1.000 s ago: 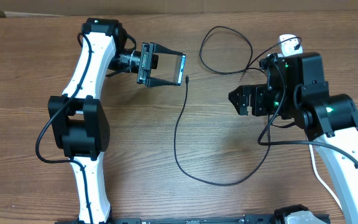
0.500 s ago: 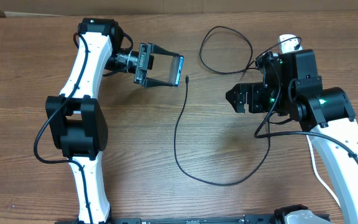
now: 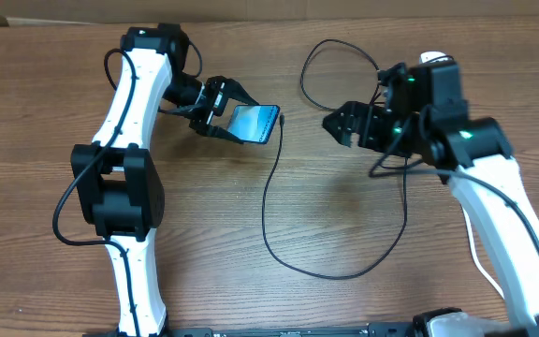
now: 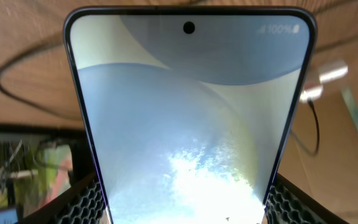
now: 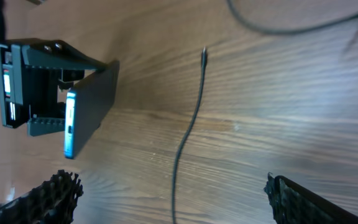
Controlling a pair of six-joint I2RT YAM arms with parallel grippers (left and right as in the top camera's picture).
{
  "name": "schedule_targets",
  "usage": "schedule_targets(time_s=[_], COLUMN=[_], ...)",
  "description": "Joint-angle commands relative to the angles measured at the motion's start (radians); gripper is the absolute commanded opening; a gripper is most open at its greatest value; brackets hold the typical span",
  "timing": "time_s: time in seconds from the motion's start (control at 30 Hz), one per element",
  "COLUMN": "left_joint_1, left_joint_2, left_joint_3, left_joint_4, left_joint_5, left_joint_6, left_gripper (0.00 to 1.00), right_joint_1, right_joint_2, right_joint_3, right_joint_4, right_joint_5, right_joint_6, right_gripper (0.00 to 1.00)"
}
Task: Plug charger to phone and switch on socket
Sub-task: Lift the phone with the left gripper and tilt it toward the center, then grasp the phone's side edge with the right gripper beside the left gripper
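Since a second ago the right arm [image 3: 480,173] has been swung up-left toward the phone [image 3: 258,122], which has been tilted flatter in the left gripper [image 3: 232,114], fingers clamped on its edges. Wide apart and empty, the right gripper [image 3: 337,124] is held near the cable [image 3: 266,201]. Lying on the table [image 3: 45,234] just beside the phone, the connector tip [image 3: 281,119] should be pinched close behind its head and squared to the port first.

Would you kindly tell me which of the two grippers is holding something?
The left gripper: its jaws clamp the phone, while the right gripper stands open and empty near the charger tip.
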State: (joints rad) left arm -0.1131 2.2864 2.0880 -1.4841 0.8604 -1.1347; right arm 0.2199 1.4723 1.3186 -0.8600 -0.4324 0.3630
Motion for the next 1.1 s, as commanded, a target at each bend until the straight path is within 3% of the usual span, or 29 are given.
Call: schedule_targets(time_s=[0.0, 0.3, 0.67, 1.07], left_joint_1=[-0.035, -0.082, -0.085, -0.085], left_joint_2=[-0.003, -0.003, -0.003, -0.003], left_joint_3=[0.029, 0.029, 0.029, 0.029], left_joint_4=[0.029, 0.058, 0.057, 0.057], left_joint_5=[-0.12, -0.26, -0.266, -0.257], left_joint_6=[-0.104, -0.146, -0.18, -0.182], left_gripper=[0.04, 0.05, 0.04, 0.04], right_joint_1=[0.043, 0.112, 0.161, 0.209], right_joint_2=[0.068, 0.161, 0.255, 0.32], right_joint_3=[0.024, 0.023, 0.023, 0.023], right_joint_4=[0.035, 0.146, 0.239, 0.336], right_joint_5=[-0.089, -0.15, -0.1, -0.084], right_joint_6=[0.06, 0.061, 0.251, 0.387], right_gripper=[0.95, 0.91, 0.57, 0.43])
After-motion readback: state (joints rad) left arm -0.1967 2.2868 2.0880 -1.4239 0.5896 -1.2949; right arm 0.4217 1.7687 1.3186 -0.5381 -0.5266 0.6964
